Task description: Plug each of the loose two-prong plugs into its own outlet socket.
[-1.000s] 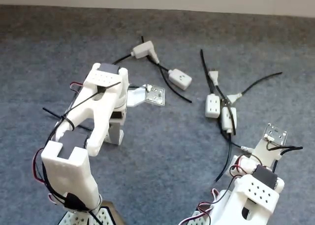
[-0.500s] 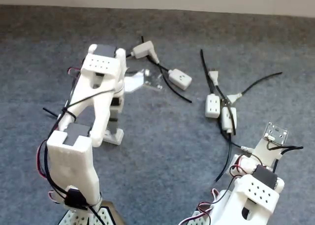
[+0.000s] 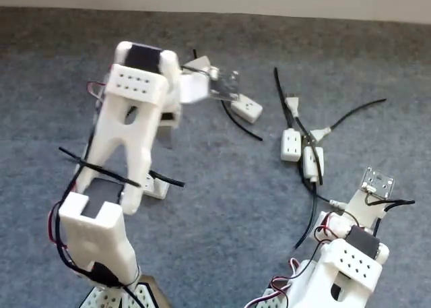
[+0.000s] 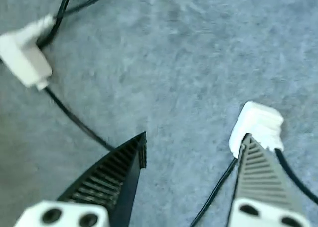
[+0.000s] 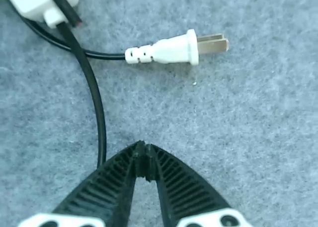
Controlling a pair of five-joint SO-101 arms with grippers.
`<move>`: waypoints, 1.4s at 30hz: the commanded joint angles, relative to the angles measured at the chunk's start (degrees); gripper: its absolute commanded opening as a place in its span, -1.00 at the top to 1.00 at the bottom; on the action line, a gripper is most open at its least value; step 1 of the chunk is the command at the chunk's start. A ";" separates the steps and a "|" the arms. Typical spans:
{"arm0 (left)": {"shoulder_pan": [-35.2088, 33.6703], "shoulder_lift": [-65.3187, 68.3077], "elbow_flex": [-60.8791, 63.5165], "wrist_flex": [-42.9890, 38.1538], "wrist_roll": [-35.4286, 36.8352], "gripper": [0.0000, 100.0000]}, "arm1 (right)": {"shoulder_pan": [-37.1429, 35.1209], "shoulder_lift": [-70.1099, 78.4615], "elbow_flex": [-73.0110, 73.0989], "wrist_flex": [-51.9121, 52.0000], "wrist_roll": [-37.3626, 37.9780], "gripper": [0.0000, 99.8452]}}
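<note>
— Start at the left: where's the left gripper (image 3: 214, 85)?
— Over the far left part of the table (image 3: 222, 213). Its fingers (image 4: 117, 175) are spread wide with nothing between them. An angled plug (image 3: 199, 65) lies just beside it on the far side. An outlet socket (image 3: 248, 108) sits just past its tips, toward the middle.
— Does anything touch a finger?
— From the wrist, one white piece (image 4: 256, 125) sits right at one fingertip. Whether it touches, I can't tell.
— And the middle?
— Two sockets (image 3: 291, 145) lie side by side among black cords (image 3: 314, 207), with two small plugs (image 3: 291, 104) just beyond them.
— The right gripper (image 5: 144, 162)?
— At the near right corner, fingers pressed together, holding nothing. A two-prong plug (image 5: 176, 49) lies flat ahead of the tips, apart from them. Its prongs point crosswise to the fingers.
</note>
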 commanded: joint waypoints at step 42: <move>-4.18 -3.74 45.41 -23.38 -9.67 0.45 | 2.68 -0.48 -0.22 -1.19 -0.09 0.99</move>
